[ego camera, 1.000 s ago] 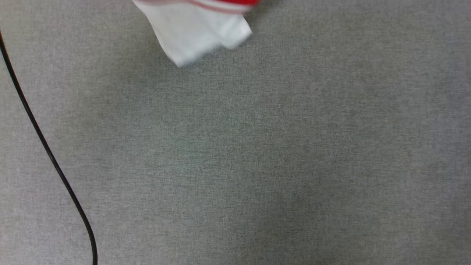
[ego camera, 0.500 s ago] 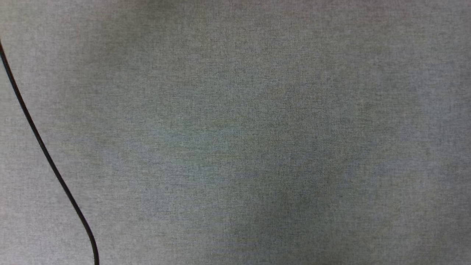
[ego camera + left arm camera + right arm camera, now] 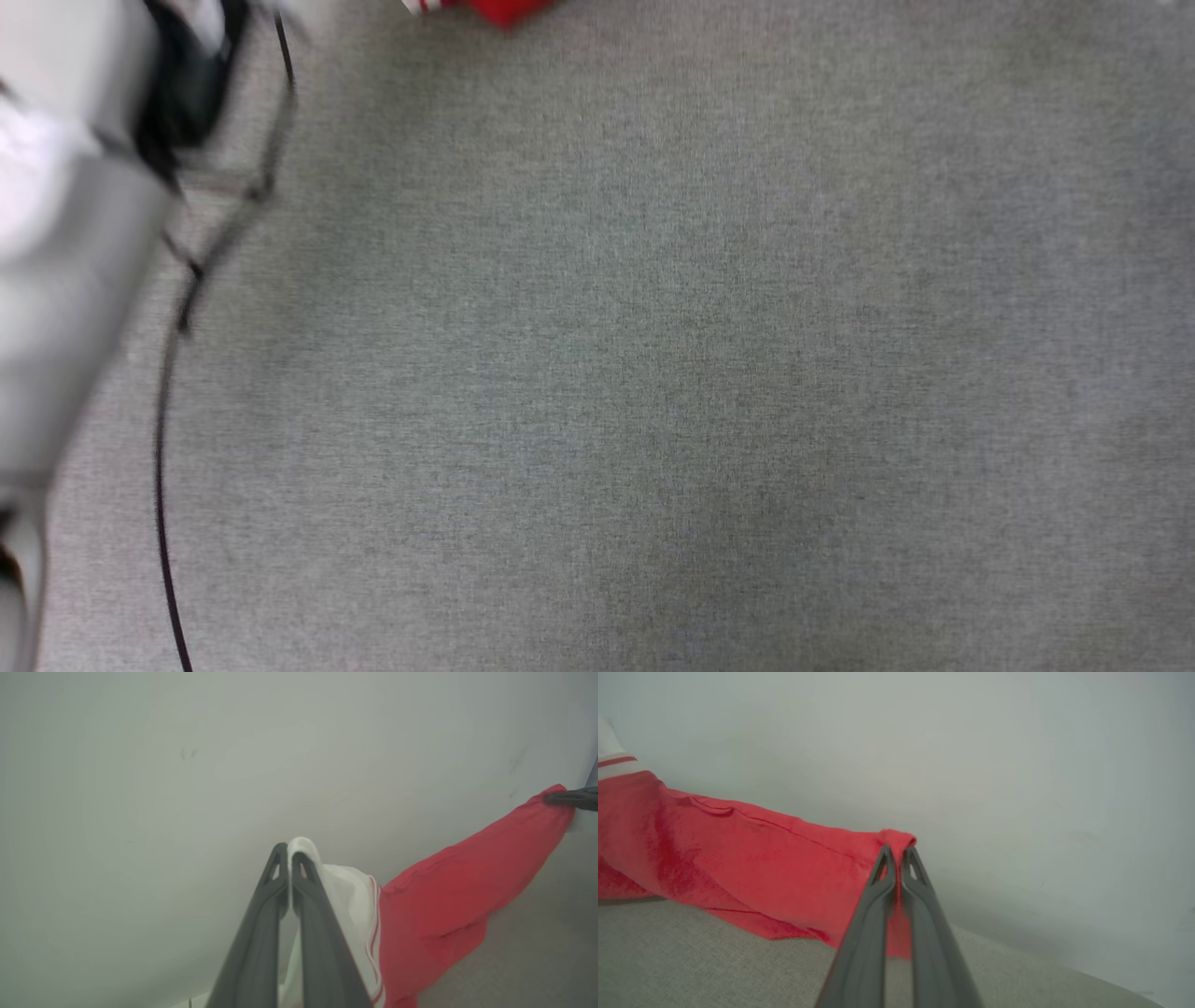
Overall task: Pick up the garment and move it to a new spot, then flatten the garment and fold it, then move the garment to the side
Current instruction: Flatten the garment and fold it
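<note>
The garment [image 3: 444, 896] hangs stretched in the air between the two arms, over a grey cloth-covered counter [image 3: 653, 373] and in front of a pale wall [image 3: 187, 765]. At its left end, in the left wrist view, the left jaws are pressed together, and their dark fingers [image 3: 261, 933] pinch a fold of the white sleeve [image 3: 345, 891] that pokes out just past the tips. Beside the sleeve runs the red-and-white striped trim [image 3: 373, 914]. From there the plain red body slopes up and to the right, to a corner clamped by the right jaws, one dark fingertip [image 3: 577, 799] of which shows at that view's right edge. In the right wrist view the same span reads from the sleeve and trim at the far left, across the sagging red cloth with a seam along its upper edge, to a bunched red corner [image 3: 896, 839]. The right jaws are closed tight on that corner. The lower hem droops toward the counter, but whether it touches cannot be told. The head view is blurred. A pale forearm [image 3: 65, 280] fills its left side, a thin black cable [image 3: 163, 467] hangs just beside the forearm, and a small red piece of the garment shows at the top edge, left of centre.
</note>
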Motion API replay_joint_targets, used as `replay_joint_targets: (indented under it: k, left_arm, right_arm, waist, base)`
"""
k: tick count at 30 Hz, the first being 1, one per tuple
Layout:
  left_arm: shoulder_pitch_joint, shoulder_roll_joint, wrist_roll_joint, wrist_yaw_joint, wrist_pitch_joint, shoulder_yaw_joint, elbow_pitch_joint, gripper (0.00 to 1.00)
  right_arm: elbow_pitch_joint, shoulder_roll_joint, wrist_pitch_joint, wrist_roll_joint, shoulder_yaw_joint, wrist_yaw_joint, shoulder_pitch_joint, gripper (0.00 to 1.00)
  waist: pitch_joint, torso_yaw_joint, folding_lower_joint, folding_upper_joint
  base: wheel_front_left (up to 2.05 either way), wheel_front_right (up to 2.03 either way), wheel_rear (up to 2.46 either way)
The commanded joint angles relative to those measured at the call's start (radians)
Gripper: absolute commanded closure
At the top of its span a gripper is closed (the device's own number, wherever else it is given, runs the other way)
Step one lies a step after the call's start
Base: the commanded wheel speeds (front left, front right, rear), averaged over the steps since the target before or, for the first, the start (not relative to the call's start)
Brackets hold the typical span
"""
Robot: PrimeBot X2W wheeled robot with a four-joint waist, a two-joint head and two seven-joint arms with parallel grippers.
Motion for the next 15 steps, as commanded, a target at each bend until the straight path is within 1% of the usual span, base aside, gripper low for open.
replay_joint_targets:
  k: [1, 5, 8, 12, 15]
  left_arm:
    - [0.071, 0.010, -0.005, 0.015, -0.008, -0.006, -0.031, 1.00]
    - [0.245, 0.028, -0.014, 0.058, -0.015, -0.018, -0.115, 1.00]
    - [0.373, 0.045, -0.018, 0.082, -0.017, -0.039, -0.174, 1.00]
    - [0.536, 0.080, -0.036, 0.112, -0.018, -0.065, -0.251, 1.00]
    - [0.645, 0.115, -0.050, 0.144, -0.018, -0.074, -0.304, 1.00]
  right_arm:
    - [-0.015, -0.016, -0.015, 0.020, 0.022, -0.001, 0.053, 1.00]
    - [-0.059, -0.050, -0.038, 0.065, 0.087, -0.001, 0.187, 1.00]
    - [-0.102, -0.077, -0.048, 0.096, 0.127, -0.001, 0.287, 1.00]
    - [-0.155, -0.117, -0.049, 0.122, 0.164, -0.001, 0.411, 1.00]
    - [-0.189, -0.147, -0.046, 0.140, 0.181, -0.001, 0.498, 1.00]
  waist:
    - [-0.023, 0.003, -0.0001, 0.0000]
    - [-0.075, 0.004, -0.0001, 0.0000]
    - [-0.123, 0.005, -0.0001, 0.0000]
    - [-0.188, 0.002, -0.0001, 0.0000]
    - [-0.234, 0.000, -0.0001, 0.0000]
  base:
    - [0.00, 0.00, 0.00]
    - [0.00, 0.00, 0.00]
    - [0.00, 0.00, 0.00]
    - [0.00, 0.00, 0.00]
    - [0.00, 0.00, 0.00]
